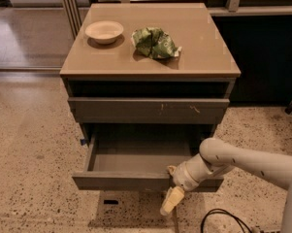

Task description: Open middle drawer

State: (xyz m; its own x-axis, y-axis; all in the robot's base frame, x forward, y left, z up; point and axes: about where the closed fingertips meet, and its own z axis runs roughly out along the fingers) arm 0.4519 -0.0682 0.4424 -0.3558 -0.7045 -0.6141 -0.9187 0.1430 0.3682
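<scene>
The middle drawer (120, 181) is pulled out of the tan-topped cabinet. It has a plain dark grey-brown front, and its smooth grey interior (136, 161) is empty. My gripper (170, 184) is at the right part of that front. One finger hooks over the top edge into the drawer, and the pale yellow finger (168, 201) hangs down the outside. It is open at the drawer's front. My white arm (242, 160) reaches in from the right.
The drawer front with pale scratches (148, 109) sits closed above the open one. A pale bowl (104, 31) and a crumpled green bag (155, 42) lie on the cabinet top (203, 52). A black cable (223, 216) lies on the speckled floor at lower right.
</scene>
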